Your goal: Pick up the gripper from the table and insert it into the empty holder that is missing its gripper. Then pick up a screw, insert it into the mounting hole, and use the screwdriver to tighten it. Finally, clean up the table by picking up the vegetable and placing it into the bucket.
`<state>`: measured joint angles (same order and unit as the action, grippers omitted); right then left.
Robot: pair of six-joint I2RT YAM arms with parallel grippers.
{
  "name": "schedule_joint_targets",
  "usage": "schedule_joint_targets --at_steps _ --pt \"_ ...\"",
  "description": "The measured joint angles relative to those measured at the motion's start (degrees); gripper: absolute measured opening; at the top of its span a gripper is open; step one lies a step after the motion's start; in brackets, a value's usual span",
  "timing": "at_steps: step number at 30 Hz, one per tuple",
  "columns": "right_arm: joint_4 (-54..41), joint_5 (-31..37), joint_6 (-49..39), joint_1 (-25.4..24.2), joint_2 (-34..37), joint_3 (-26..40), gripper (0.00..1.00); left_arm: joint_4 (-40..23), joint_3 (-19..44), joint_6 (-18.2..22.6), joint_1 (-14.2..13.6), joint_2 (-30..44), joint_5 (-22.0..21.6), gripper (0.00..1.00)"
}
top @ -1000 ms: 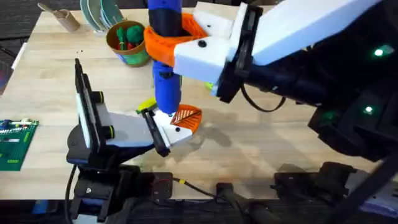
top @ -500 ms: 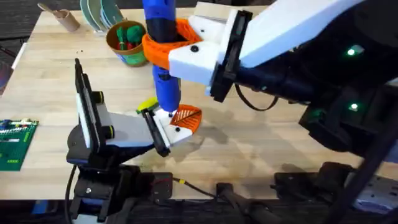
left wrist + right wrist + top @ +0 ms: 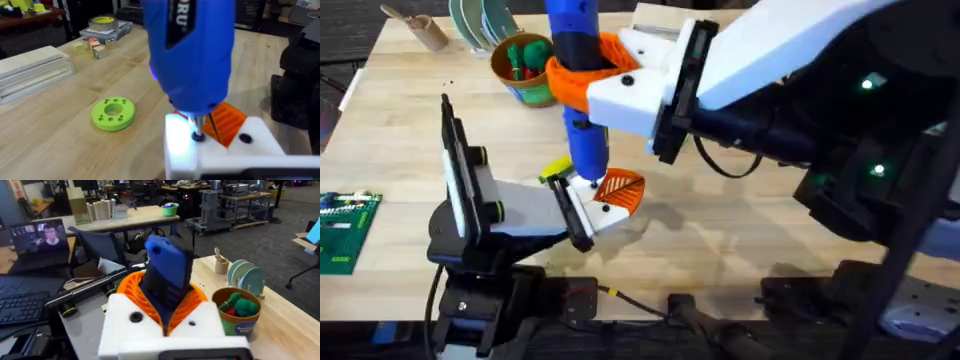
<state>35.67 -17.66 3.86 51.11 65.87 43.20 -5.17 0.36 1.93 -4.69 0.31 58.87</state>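
Observation:
My right gripper [image 3: 582, 75] [image 3: 167, 305] is shut on the blue screwdriver [image 3: 578, 90] [image 3: 167, 272] and holds it upright, its orange pads on either side. The screwdriver's thin tip [image 3: 198, 134] presses on a small screw head in the white finger mount [image 3: 220, 155] of my left gripper [image 3: 616, 195], which covers the mounting hole. The orange ribbed gripper [image 3: 227, 122] sits in that mount, just behind the tip. The left fingers look shut together. The yellow vegetable [image 3: 557, 168] lies on the table beside the screwdriver shaft. The bucket [image 3: 525, 68] [image 3: 240, 312] stands at the back, with a green toy inside.
A green disc with holes [image 3: 113, 113] lies on the table beyond the mount. Plates in a rack [image 3: 485, 20] and a wooden piece [image 3: 415, 28] stand at the back left. A green board [image 3: 345, 230] lies at the left edge. The right arm [image 3: 790, 60] spans the table's right half.
The right arm and the screwdriver's top have drifted slightly left. The tip stays on the mount, and the left arm has not moved.

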Motion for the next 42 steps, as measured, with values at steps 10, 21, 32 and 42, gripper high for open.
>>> schedule_joint_targets --at_steps 10,21,32,42 --pt "-0.1 0.0 0.0 0.0 0.0 0.0 0.028 0.0 0.0 0.0 0.0 0.0 0.0 0.017" --pt "12.3 -0.1 0.0 -0.3 1.1 -0.2 0.028 0.0 0.0 0.0 0.0 0.0 0.0 0.017" --pt "2.7 0.2 -14.6 -15.3 0.4 -0.2 0.028 0.0 0.0 0.0 0.0 0.0 0.0 0.017" --pt "-21.7 16.5 -53.0 -33.3 7.5 -0.2 0.028 0.0 0.0 0.0 0.0 0.0 0.0 0.017"
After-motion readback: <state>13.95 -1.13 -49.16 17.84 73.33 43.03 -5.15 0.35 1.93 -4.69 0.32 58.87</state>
